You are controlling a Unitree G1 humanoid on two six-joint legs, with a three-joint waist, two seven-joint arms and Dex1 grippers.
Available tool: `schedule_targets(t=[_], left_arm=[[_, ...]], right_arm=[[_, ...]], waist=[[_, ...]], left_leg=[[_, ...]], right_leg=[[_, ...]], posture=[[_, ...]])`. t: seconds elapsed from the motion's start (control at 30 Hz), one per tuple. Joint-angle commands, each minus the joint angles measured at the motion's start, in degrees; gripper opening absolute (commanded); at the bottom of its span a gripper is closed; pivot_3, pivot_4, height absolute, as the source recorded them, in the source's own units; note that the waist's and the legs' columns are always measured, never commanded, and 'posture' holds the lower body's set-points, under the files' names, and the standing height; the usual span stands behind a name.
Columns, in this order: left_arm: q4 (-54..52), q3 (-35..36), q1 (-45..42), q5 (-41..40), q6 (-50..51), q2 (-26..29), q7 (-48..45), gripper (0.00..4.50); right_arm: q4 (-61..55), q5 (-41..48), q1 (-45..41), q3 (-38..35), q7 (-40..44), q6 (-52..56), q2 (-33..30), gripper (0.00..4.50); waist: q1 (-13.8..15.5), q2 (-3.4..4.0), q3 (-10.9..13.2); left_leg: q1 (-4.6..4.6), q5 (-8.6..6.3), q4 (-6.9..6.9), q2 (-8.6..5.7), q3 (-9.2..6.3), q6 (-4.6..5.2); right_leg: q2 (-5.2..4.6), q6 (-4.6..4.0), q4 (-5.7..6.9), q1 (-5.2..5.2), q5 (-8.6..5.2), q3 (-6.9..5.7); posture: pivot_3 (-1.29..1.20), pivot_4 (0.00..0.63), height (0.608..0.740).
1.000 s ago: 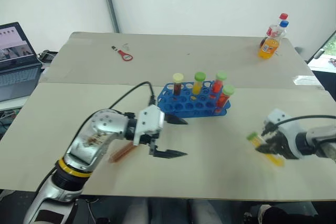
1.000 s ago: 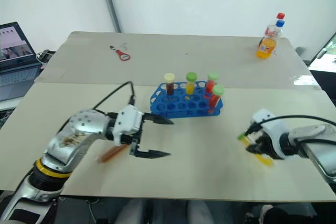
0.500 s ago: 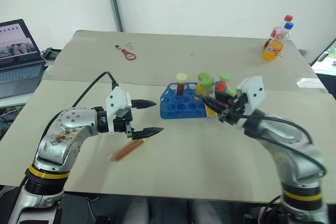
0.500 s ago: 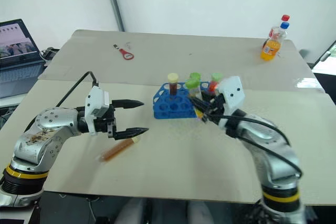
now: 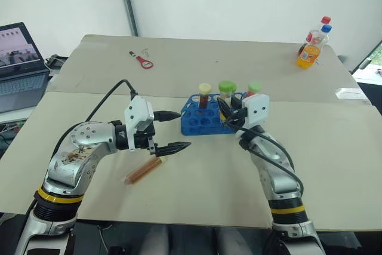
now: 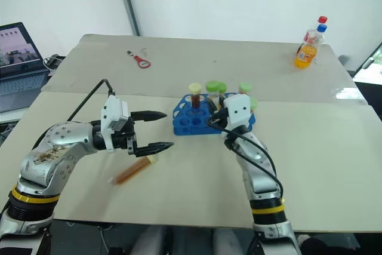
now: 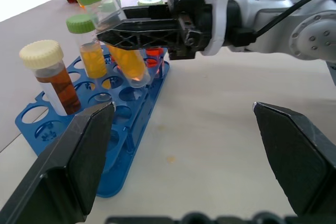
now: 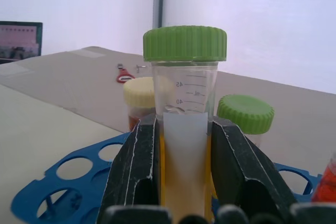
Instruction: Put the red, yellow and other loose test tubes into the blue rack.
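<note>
- Laptop (image 5: 21, 58) sits at the table's (image 5: 334, 147) far left edge, about 9 o'clock from the rack
- Red opener (image 5: 142, 62) lies on the far table half, about 11 o'clock from the rack
- Left gripper (image 5: 172, 131) hovers just left of the rack, fingers spread wide and grasping nothing, tips pointing toward the rack
- Brown tube (image 5: 143, 170) lies loose on the table at about 7 o'clock from the left gripper, pale cap near the lower fingertip
- Rack (image 5: 200, 122) stands at mid-table; a brown-liquid tube with a pale cap (image 7: 41, 54) and a yellow-liquid tube with a green cap (image 7: 80, 23) stand upright in its holes, with orange-red tubes at its right end
- Yellow tube (image 8: 185, 129) with green cap is clamped between the right gripper's (image 5: 225, 109) fingers (image 8: 137, 166), held tilted above the rack's holes; in the left wrist view its lower end hangs just over the top plate, and whether it touches cannot be told
- Soda bottles (image 5: 311, 45) stand at the table's far right, about 2 o'clock from the rack
</note>
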Motion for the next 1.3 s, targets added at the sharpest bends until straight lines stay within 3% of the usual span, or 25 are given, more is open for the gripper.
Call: schedule_targets(t=[0.03, 0.3, 0.67, 1.1, 1.17, 1.3], left_arm=[[-2.30, 0.11, -1.31, -0.79, 0.06, 0.45, -0.20, 4.50], [-3.00, 0.01, -0.99, -1.29, 0.71, 0.81, -0.81, 4.50], [-2.78, -0.38, -1.25, -0.98, 0.55, 0.51, -0.73, 4.50], [-5.83, 1.42, -2.15, -4.20, 7.07, -0.87, 5.52, 4.50], [-6.14, 1.43, -2.14, -4.22, 7.54, -0.90, 6.18, 4.50], [-6.79, 1.17, -2.22, -4.14, 9.37, 0.56, 6.81, 4.50]], right_arm=[[0.80, -1.83, -0.86, 0.19, -1.14, -4.72, 0.19, 0.93], [-2.03, -1.19, 1.89, -1.10, -1.04, -4.68, -0.18, 0.93], [2.82, -3.29, 1.13, -1.15, -4.93, -8.03, 2.26, 0.92], [4.65, -1.65, 4.54, -2.00, -7.26, -11.05, 5.10, 0.92], [3.93, -1.09, 5.26, -2.30, -7.31, -10.88, 5.12, 1.99], [2.39, -1.65, 6.36, -1.61, -6.77, -8.87, 4.07, 3.38]], waist=[[0.04, 0.00, 0.00], [-0.07, 0.01, 0.00], [-0.34, 0.01, 0.00], [-0.53, 0.01, 0.00], [-0.57, 0.01, 0.00], [-0.95, 0.01, 0.00]], left_leg=[[0.00, 0.00, -0.01, 0.00, 0.00, 0.00], [0.04, 0.00, -0.09, 0.00, 0.00, 0.00], [0.06, 0.00, -0.10, 0.00, 0.01, 0.00], [0.07, 0.01, -0.15, -0.02, -0.01, -0.02], [0.07, 0.01, -0.15, -0.01, -0.01, -0.02], [0.08, 0.01, -0.16, -0.01, -0.01, -0.02]], right_leg=[[0.00, 0.00, 0.00, 0.00, 0.00, 0.00], [0.00, 0.00, 0.00, 0.00, 0.00, 0.00], [0.00, -0.01, -0.01, 0.01, 0.00, 0.02], [-0.02, -0.01, -0.01, 0.02, 0.00, 0.02], [-0.02, -0.01, -0.01, 0.02, 0.00, 0.03], [-0.02, -0.01, -0.01, 0.02, 0.00, 0.03]], posture=[[0.00, 0.150, 0.728], [0.00, 0.150, 0.728], [0.00, 0.150, 0.728], [0.00, 0.150, 0.728], [0.00, 0.150, 0.728], [0.00, 0.150, 0.728]])
